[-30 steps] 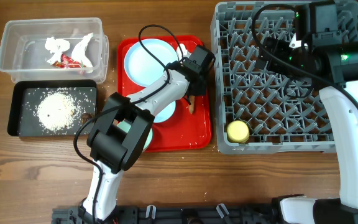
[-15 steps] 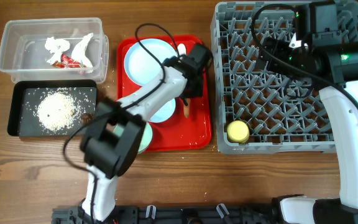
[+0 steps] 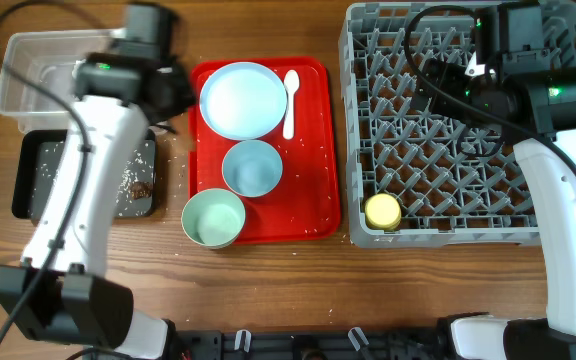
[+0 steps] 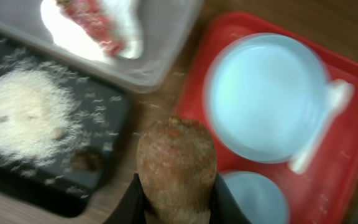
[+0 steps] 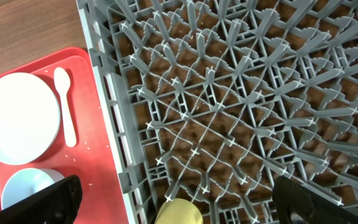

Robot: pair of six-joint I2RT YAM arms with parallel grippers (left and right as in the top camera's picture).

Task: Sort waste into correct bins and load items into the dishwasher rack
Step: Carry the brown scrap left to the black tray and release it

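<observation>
My left gripper (image 4: 176, 202) is shut on the brown stick-shaped food piece (image 4: 176, 158). It hovers between the red tray and the bins (image 3: 166, 92). Below it are the black tray (image 4: 17, 177) with white rice crumbs (image 4: 27, 121) and a small brown lump (image 4: 86, 160), and the clear tub (image 3: 28, 70) holding crumpled paper and a red-and-white wrapper (image 4: 101, 25). On the red tray (image 3: 313, 200) sit the pale blue plate (image 3: 243, 100), white spoon (image 3: 290, 100), blue bowl (image 3: 252, 167) and mint-green bowl (image 3: 213, 218). The yellow cup (image 3: 382, 211) stands in the grey rack (image 3: 353, 120). My right gripper (image 5: 176, 202) is open above the rack.
The rack fills the right side of the wooden table. The clear tub and black tray sit side by side at the far left, with the red tray between them and the rack. Cables run over the rack's top.
My left arm has swung left from the red tray toward the bins, carrying the brown stick off the tray. The right arm has not moved.
</observation>
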